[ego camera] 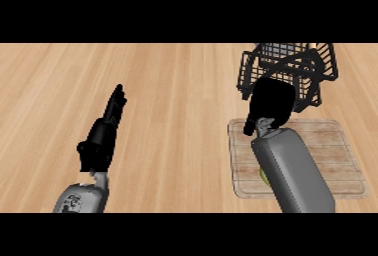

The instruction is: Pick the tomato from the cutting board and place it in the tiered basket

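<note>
- head view, nearest the lower edge: two grey forearms come up over the pale wooden bench [170, 90], one at each side.
- right forearm [294, 170] lies across the cutting board [332, 150], a light wood-grain slab on the right part of the bench, and covers much of the board's left half.
- a small sliver of yellow-green [263, 175] shows on the board right against the forearm's left edge (too little of it is seen to say what it is).
- left hand [103, 137] stands at the view's left over bare bench, well apart from the board, with its fingers straight and pointing away, holding nothing.
- right hand [272, 102] is above the board's far edge, just in front of the basket; only its dark back shows, so i cannot tell how its fingers are set or whether anything is in it.
- tomato: i cannot find it anywhere in this view.
- farthest: the tiered basket [325, 60], black wire, stands at the upper right beyond the board, with the right hand overlapping its near lower side.
</note>
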Controlling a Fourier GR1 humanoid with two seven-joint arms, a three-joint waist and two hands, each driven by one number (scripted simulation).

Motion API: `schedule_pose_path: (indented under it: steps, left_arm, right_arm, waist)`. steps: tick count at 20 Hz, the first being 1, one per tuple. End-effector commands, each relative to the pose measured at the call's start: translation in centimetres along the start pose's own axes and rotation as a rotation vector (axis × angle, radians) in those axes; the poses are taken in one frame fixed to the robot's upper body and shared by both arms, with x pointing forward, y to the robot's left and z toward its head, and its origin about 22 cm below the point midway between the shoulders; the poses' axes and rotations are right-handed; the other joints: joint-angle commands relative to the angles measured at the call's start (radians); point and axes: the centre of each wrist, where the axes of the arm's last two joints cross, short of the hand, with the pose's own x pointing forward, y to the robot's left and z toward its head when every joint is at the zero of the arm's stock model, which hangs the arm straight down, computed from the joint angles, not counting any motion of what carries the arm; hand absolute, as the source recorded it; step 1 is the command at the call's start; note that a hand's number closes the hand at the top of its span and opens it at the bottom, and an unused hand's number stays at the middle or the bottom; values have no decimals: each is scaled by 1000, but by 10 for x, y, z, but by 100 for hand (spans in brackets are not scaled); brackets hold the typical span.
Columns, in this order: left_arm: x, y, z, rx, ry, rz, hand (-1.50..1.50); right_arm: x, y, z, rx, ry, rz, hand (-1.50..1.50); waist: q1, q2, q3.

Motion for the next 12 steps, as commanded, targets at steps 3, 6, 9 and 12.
schedule_pose_path:
  steps: [3, 6, 9, 12]
  left_arm:
    - [4, 3, -7, 30, 13, 6, 0]
    - [-14, 2, -1, 26, 11, -2, 0]
    - [2, -6, 1, 18, 1, 5, 0]
    - [3, 11, 3, 14, 12, 8, 0]
  right_arm:
    - [30, -99, 53, -150, 58, -68, 150]
    - [24, -138, 59, -189, 78, -143, 150]
    - [33, -163, 55, -192, 112, -163, 150]
    - [23, -189, 60, -198, 105, -206, 150]
  waist:
    - [-20, -6, 3]
    - [-33, -4, 2]
    - [-19, -3, 3]
    - [-24, -6, 3]
